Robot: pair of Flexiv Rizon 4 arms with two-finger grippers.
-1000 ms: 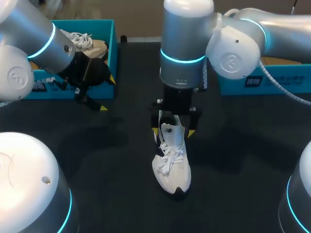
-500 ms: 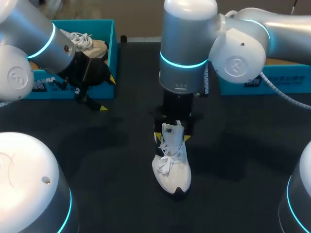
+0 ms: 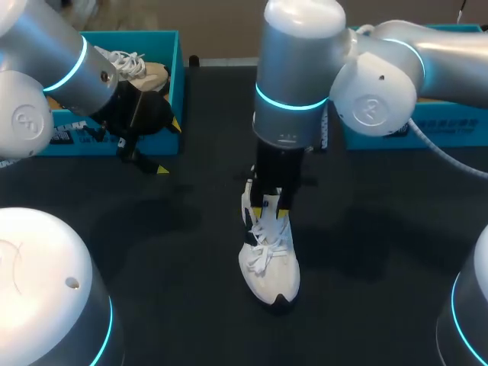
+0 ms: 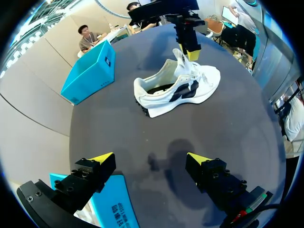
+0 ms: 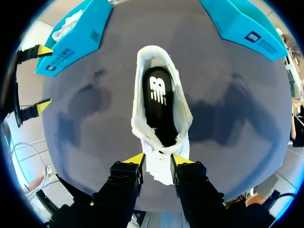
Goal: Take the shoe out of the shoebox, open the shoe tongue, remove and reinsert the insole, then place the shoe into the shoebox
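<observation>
A white sneaker [image 3: 268, 259] with dark side stripes [image 4: 180, 88] lies in the middle of the black table, toe towards the front edge. My right gripper [image 3: 267, 207] stands straight above its opening, shut on the white tongue [image 5: 158, 164], which fills the gap between the yellow tips. Ahead of those tips the black insole [image 5: 158, 102] lies inside the shoe. My left gripper [image 3: 169, 147] hangs open and empty beside the left blue shoebox [image 3: 171, 69], well away from the sneaker; in its own view the left gripper [image 4: 151, 159] holds nothing.
The left blue shoebox holds another, tan and white shoe [image 3: 141, 72]. A second blue shoebox [image 3: 427, 126] stands at the back right, partly behind my right arm. Bare black tabletop [image 3: 152, 252] surrounds the sneaker.
My right gripper has come down onto the shoe and closed its fingers on the tongue. The left arm and the sneaker have stayed in place.
</observation>
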